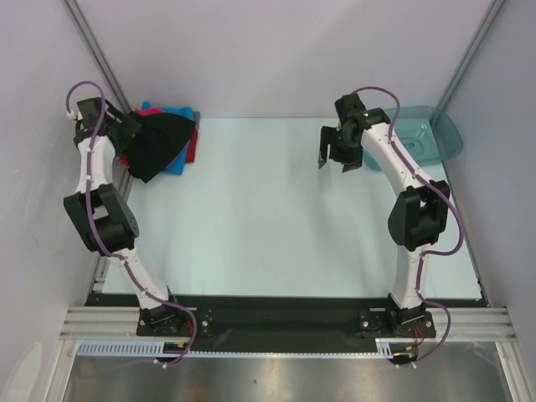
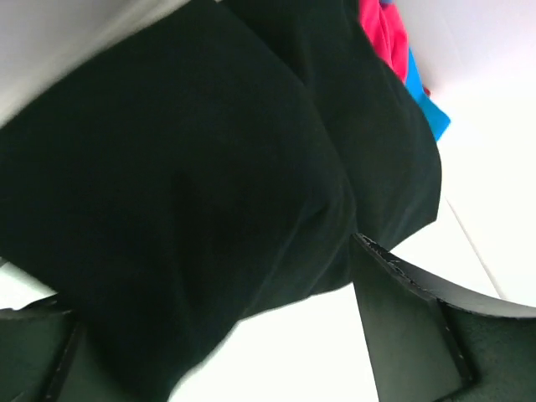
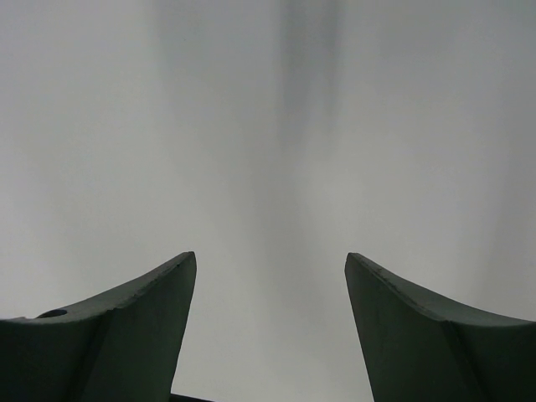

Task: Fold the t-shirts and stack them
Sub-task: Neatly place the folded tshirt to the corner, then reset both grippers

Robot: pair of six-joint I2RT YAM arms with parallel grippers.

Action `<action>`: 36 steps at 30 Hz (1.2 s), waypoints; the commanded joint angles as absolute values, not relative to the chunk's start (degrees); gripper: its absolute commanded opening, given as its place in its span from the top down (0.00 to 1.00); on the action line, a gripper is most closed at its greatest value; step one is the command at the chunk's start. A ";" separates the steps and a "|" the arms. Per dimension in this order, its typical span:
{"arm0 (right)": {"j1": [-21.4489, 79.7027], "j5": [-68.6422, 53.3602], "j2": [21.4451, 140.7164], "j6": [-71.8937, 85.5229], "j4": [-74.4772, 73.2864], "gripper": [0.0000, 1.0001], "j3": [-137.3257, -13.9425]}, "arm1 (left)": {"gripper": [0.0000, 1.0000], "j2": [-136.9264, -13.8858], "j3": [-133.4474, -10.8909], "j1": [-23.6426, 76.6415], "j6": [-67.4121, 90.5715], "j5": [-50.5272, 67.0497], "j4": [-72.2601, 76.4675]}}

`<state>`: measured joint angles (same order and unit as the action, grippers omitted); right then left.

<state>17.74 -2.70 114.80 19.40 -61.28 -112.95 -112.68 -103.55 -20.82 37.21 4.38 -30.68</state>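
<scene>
Right, over at the far-left corner of the worktop [image 1: 268,218] sits the pile of t-shirts, and the black t-shirt [image 1: 157,146] lies on top of it, folded into a rumpled wedge whose near point hangs off the pile toward the worktop. Peeking out beneath it on the right side are a blue t-shirt [image 1: 178,165] and a pink-red t-shirt [image 2: 383,38], both stacked flat under the black one. The left arm reaches up to that corner, and from its wrist view the left claw [image 2: 209,293] stands with its jaws spread wide. Black cloth fills most of the space ahead and runs down by the left finger, while bare white worktop shows beside the right finger. Nothing looks pinched there. Across at the far right, the right claw [image 1: 337,159] hangs above the worktop with its fingers pointing down and well parted, holding nothing; its wrist view shows only plain pale surface between the two tips. Just to its right, a translucent teal basin [image 1: 437,134] rests in the far-right corner.
</scene>
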 commanded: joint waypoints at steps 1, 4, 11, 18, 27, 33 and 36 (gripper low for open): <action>17.23 -4.48 115.49 18.90 -62.05 0.22 -116.19 | 0.17 -103.81 -106.87 -20.92 34.37 -2.89 -32.87; 16.70 -5.36 115.84 19.33 -61.96 0.22 -116.37 | 0.16 -100.64 -107.66 -20.92 33.66 -4.66 -31.82; 15.82 -7.12 116.02 20.13 -61.17 0.22 -116.63 | 0.00 -99.23 -116.27 -20.22 33.31 -1.77 -33.13; 16.08 -9.23 116.45 19.17 -58.19 0.22 -116.10 | 0.00 -99.05 -115.15 -15.05 33.32 5.37 -33.04; 13.63 -11.51 117.77 17.93 -58.36 0.22 -117.60 | 0.00 -99.05 -112.93 -10.11 34.54 4.75 -32.69; 10.64 -15.73 118.04 19.51 -57.22 0.22 -116.81 | 0.00 -101.77 -116.98 -2.57 32.26 6.41 -34.11; 10.72 -18.10 118.91 19.51 -56.26 0.21 -117.51 | 0.00 -104.14 -117.68 2.00 32.69 8.42 -36.37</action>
